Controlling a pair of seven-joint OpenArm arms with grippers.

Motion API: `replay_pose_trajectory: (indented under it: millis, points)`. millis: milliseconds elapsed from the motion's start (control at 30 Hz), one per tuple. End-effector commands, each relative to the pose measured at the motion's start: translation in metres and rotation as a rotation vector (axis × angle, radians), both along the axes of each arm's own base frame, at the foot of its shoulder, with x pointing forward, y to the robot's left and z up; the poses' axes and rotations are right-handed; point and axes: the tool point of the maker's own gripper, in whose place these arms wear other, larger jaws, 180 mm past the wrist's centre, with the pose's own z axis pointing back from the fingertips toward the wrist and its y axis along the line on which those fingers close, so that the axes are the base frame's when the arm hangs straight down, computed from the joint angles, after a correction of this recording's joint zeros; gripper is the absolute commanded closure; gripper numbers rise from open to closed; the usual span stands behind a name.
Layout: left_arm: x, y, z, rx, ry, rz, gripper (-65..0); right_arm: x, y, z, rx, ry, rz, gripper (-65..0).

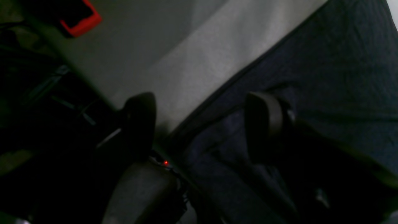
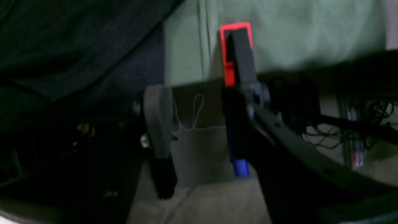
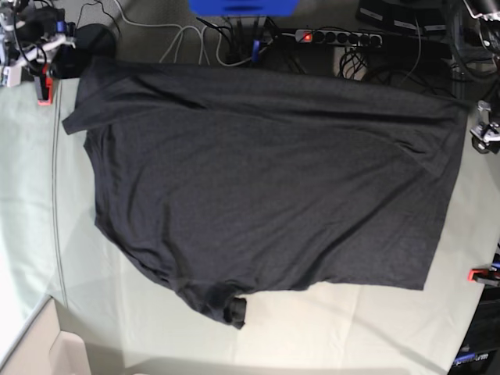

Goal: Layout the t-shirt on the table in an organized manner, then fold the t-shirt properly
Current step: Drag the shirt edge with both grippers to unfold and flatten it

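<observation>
Left wrist cam first: it's dark, but the left gripper (image 1: pixel 199 124) has its jaws spread wide with nothing pinched between them. One finger (image 1: pixel 140 119) sits over the pale table (image 1: pixel 199 62), the other finger (image 1: pixel 264 124) is over the t-shirt (image 1: pixel 326 77). The shirt's hemmed edge runs diagonally right through the gap. A red-orange clamp (image 1: pixel 81 21) shows at the top left corner.

Right wrist cam: the right gripper (image 2: pixel 199 130) is also parted and empty. It hangs off the table edge, with floor and a loose white thread behind it. The dark shirt fills the upper left, lying on the greenish cloth. A second red-orange clamp (image 2: pixel 236 53) bites the table edge straight ahead, just beside the far finger.

Base view: the charcoal tee is spread mostly flat across the table, reaching the far edge. One sleeve pokes out top left, and there's a bunched, rumpled bit at the near edge around the lower middle. Both grippers are only just visible at the far corners, too small to read here. A power strip (image 3: pixel 336 37) and cables (image 3: pixel 195 39) lie beyond the table.
</observation>
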Motion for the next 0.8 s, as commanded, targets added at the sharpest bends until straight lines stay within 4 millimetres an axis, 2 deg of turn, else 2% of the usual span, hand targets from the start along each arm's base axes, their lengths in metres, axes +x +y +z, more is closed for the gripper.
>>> replay_pose_trajectory:
  millis: [0, 200, 333, 433, 567, 767]
  points:
    - [0.013, 0.011, 0.019, 0.039, -0.050, 0.001, -43.2, 0.006, 0.000, 0.006, -0.007, -0.027, 0.014, -29.8]
    - [0.016, 0.010, 0.020, 0.037, -0.058, 0.003, -43.2, 0.042, 0.042, -0.003, 0.068, -0.068, 0.120, -29.8]
    - [0.016, 0.010, 0.020, 0.036, -0.059, 0.003, -43.2, 0.050, 0.062, -0.010, 0.113, -0.070, 0.143, -29.8]
    - [0.015, 0.010, 0.018, 0.032, -0.053, 0.007, -43.2, 0.057, 0.066, -0.017, 0.139, -0.062, 0.137, -29.8]
    - [0.014, 0.011, 0.017, 0.039, -0.051, 0.008, -43.2, 0.048, 0.068, -0.036, 0.183, -0.021, 0.112, -29.8]
    - [0.014, 0.011, 0.017, 0.039, -0.051, 0.008, -43.2, 0.052, 0.070, -0.044, 0.207, -0.018, 0.099, -29.8]
